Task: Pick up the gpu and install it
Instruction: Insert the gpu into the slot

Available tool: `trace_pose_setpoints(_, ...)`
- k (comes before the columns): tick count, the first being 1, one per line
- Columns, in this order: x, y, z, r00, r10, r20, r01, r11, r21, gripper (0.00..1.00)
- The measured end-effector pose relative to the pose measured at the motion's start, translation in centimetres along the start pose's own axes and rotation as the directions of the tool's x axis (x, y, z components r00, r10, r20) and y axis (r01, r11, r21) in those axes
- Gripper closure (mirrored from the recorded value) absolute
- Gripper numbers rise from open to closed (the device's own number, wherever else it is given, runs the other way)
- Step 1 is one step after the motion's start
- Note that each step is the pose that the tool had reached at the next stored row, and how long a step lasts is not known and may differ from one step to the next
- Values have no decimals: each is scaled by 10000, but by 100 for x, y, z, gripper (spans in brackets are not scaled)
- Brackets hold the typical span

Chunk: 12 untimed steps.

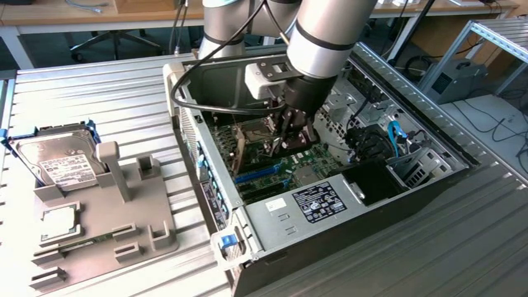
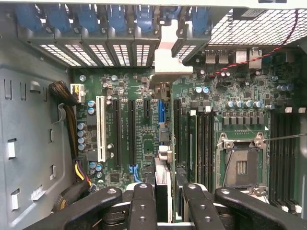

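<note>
My gripper (image 1: 293, 133) reaches down into the open computer case (image 1: 396, 117) over the motherboard (image 1: 285, 164). The gripper (image 2: 163, 199) is shut on the gpu (image 2: 163, 165), a thin card held edge-on between the black fingers (image 2: 142, 201). The card runs toward the case's rear wall, where its silver bracket (image 2: 165, 60) stands among the blue slot latches (image 2: 117, 19). It sits in line with the blue expansion slot (image 2: 160, 112). Whether its edge is in that slot is hidden by the card itself.
A white slot (image 2: 100, 127) and black slots lie beside the card, the empty CPU socket (image 2: 240, 167) on its other side. A cable bundle (image 2: 72, 110) hangs by the case wall. Outside, a hard drive (image 1: 62, 158) and grey fixture (image 1: 103, 213) sit at the exterior view's left.
</note>
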<state>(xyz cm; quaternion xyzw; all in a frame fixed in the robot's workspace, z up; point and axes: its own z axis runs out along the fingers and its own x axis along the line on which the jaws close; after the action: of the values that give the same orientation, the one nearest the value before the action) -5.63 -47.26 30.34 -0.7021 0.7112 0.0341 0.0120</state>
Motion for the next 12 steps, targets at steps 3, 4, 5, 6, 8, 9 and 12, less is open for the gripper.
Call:
trace_pose_setpoints(3,3,2,17,10000,1,-24,-1,10000,1,73)
trace_pose_setpoints(4,4,5,28,10000,4,-46,-4,10000,1,73)
trace_pose_setpoints(5,4,9,37,10000,4,-73,-4,10000,2,73)
trace_pose_setpoints(6,5,14,50,9999,6,-109,-6,10000,2,73)
trace_pose_setpoints(8,5,20,61,9999,46,-126,-46,10000,4,73)
trace_pose_setpoints(9,3,23,66,9999,60,-131,-60,10000,5,73)
trace_pose_setpoints(12,-8,38,78,9999,86,-131,-86,10000,8,73)
